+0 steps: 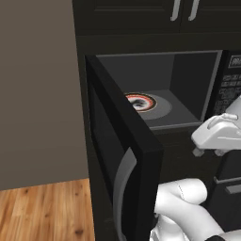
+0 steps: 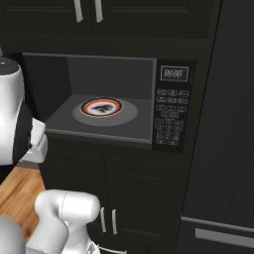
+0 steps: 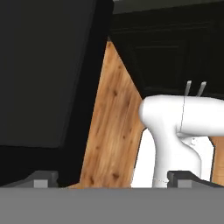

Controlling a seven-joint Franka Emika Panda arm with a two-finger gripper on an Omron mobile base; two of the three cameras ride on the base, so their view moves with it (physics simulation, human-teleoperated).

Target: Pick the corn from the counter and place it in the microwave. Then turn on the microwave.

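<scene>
Claw (image 3: 113,177) tips stand wide apart and empty, pointing down at the wooden floor (image 3: 111,127) beside the microwave (image 2: 149,104). Its door (image 1: 123,155) hangs open. Inside, the red-ringed turntable plate (image 2: 101,107) sits bare. Corn: cannot tell where.

From the left base view we see the microwave (image 1: 155,94) door (image 1: 124,155) swung open, cut off by the bottom edge at 6 o'clock; it hides the left part of the turntable plate (image 1: 143,102). The keypad (image 1: 230,89) is cut by the right edge at 3 o'clock, its labels too small to read. From the right base view, the display (image 2: 174,74) digits are blurred and the dark mark on the plate's centre is too small to identify. In the hand view the claw (image 3: 113,179) shows just its fingertips (image 3: 41,180) above the bottom.
</scene>
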